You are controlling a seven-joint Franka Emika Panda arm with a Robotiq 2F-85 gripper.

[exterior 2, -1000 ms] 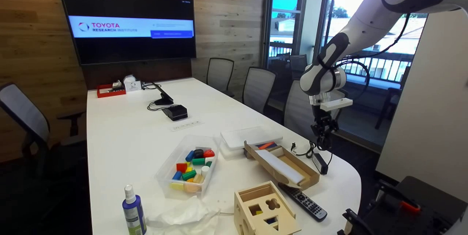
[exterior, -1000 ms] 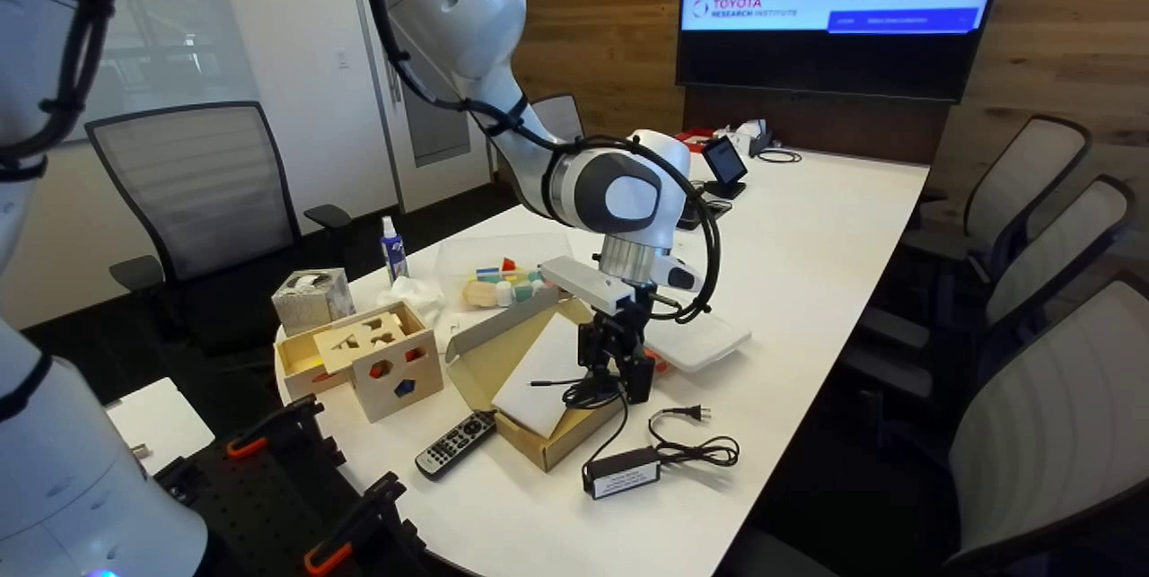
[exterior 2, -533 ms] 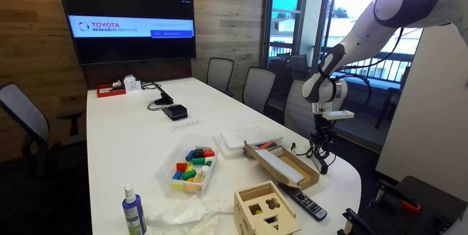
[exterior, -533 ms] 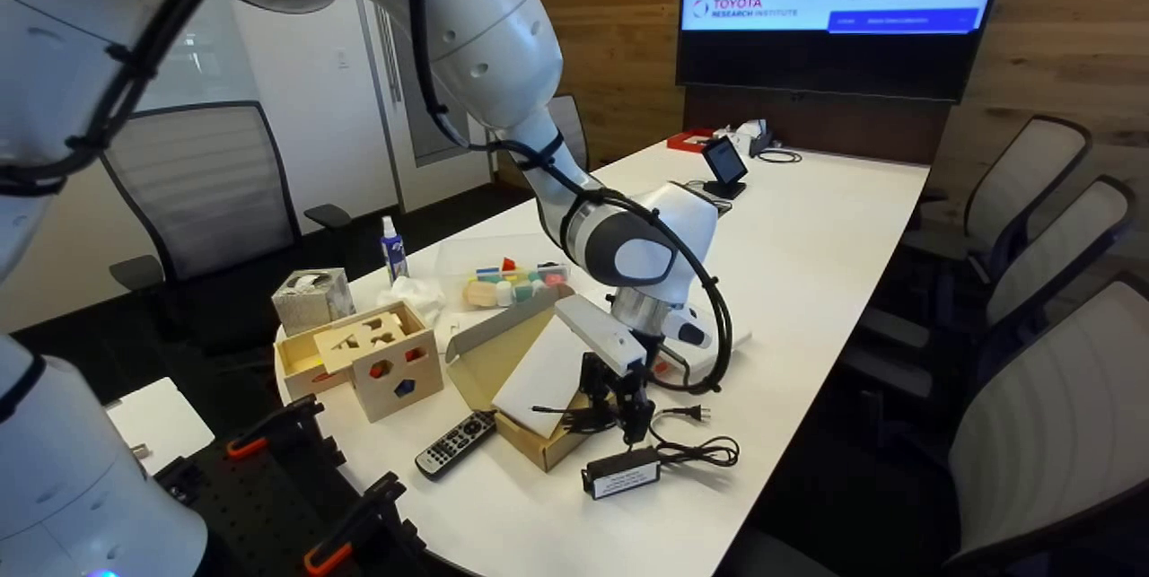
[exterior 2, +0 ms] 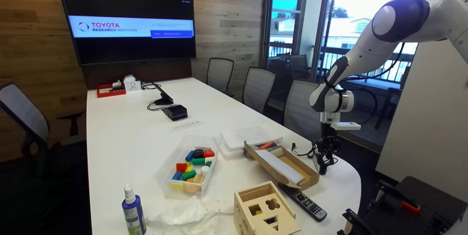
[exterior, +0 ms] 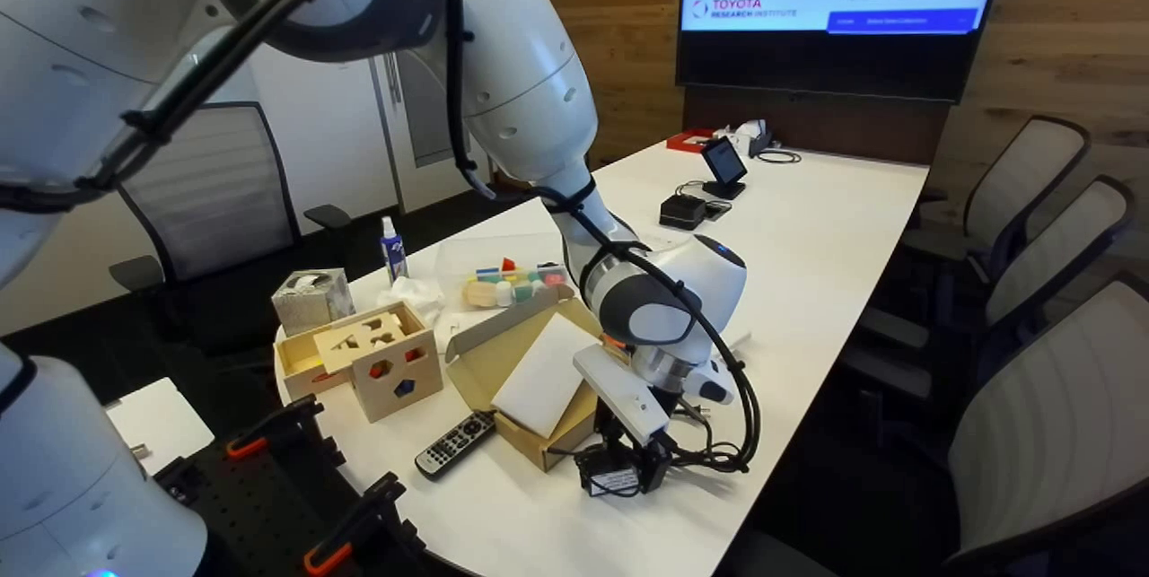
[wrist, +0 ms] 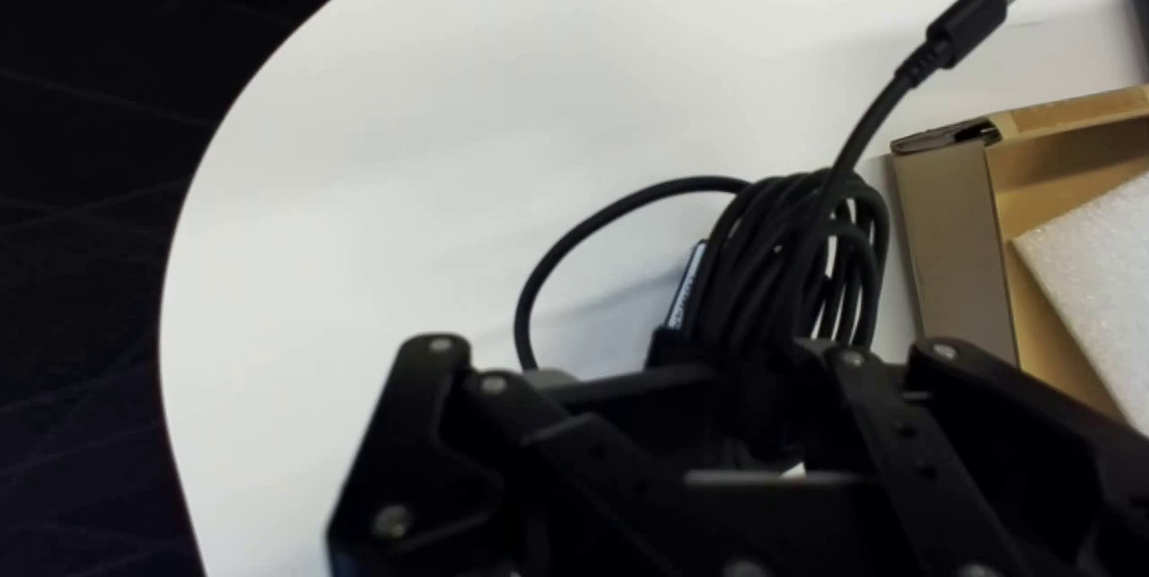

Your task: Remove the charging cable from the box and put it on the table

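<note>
Long white table point(exterior: 503, 523), a white-and-grey jointed robot arm point(exterior: 531, 79) bent low over its rounded end.
An open brown cardboard box point(wrist: 956, 254) holds a white foam slab point(exterior: 541, 377); just outside it, the black two-fingered gripper point(wrist: 758, 371) is clamped on the coiled black charging cable point(wrist: 774, 258). A rectangular white-labelled black adapter point(exterior: 613, 480) sits close by on the table; a metal-tipped connector point(wrist: 969, 21) sticks out from the coil.

Across from me, a wide screen point(exterior 2: 133, 25) hangs on the wood-plank wall point(exterior 2: 228, 37), and grey mesh chairs point(exterior 2: 258, 87) stand near tall, bright windows point(exterior 2: 351, 8).
</note>
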